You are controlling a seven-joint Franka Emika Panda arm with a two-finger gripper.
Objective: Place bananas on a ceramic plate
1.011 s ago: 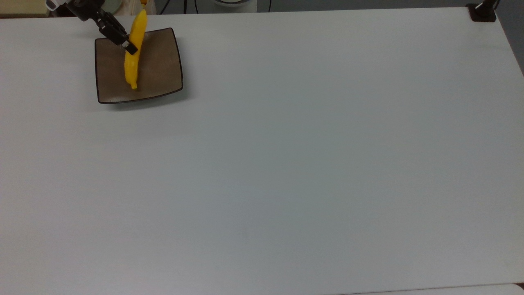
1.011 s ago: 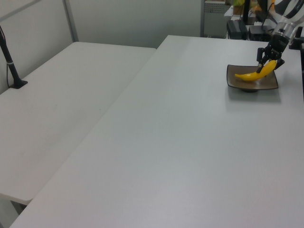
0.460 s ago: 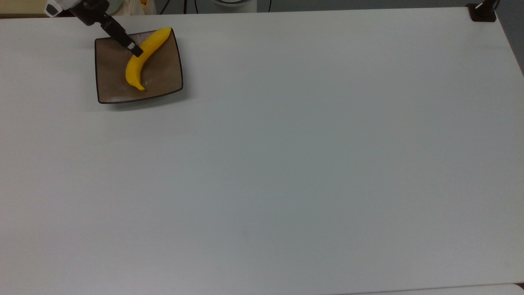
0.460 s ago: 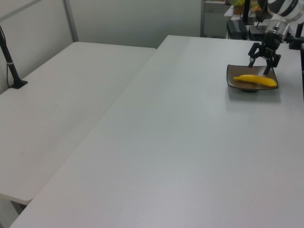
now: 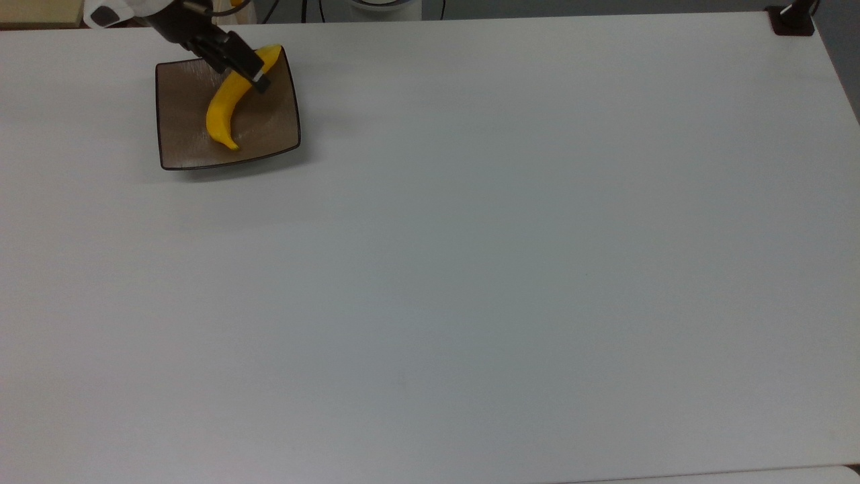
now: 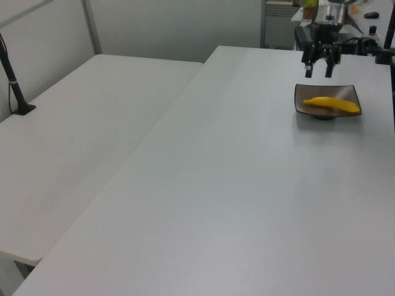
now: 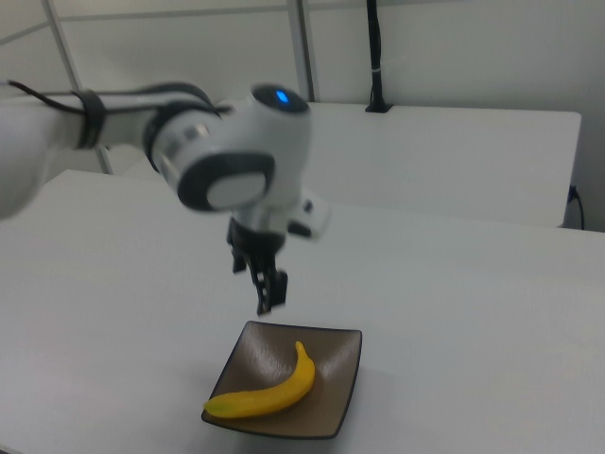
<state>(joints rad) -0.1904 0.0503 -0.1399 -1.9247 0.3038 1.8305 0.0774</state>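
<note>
From my remote station I see the curved, bright yellow, smooth plastic-looking banana (image 5: 228,106) lying flat on the square, glossy brown-taupe ceramic plate with a thin dark rim (image 5: 181,121). In the top view the fruit runs diagonally, one end near the plate's upper right corner, the other pointing toward the plate's lower middle. In the right view the banana (image 7: 269,391) curves across the plate (image 7: 336,378), its thick end toward the right view's left, near the front corner. In the left view the banana (image 6: 334,104) stretches across the plate (image 6: 305,97) from side to side.

The black two-finger gripper (image 6: 317,67) of the white Franka arm (image 7: 232,156) hangs above the plate, clear of the fruit. I read its fingers (image 6: 307,69) as spread apart with nothing between them. In the right view the gripper (image 7: 266,288) points downward over the plate's far edge. In the top view the gripper (image 5: 247,70) overlaps the banana's upper part.

The plate sits on a broad white table (image 5: 470,269), near its upper left corner in the top view.
</note>
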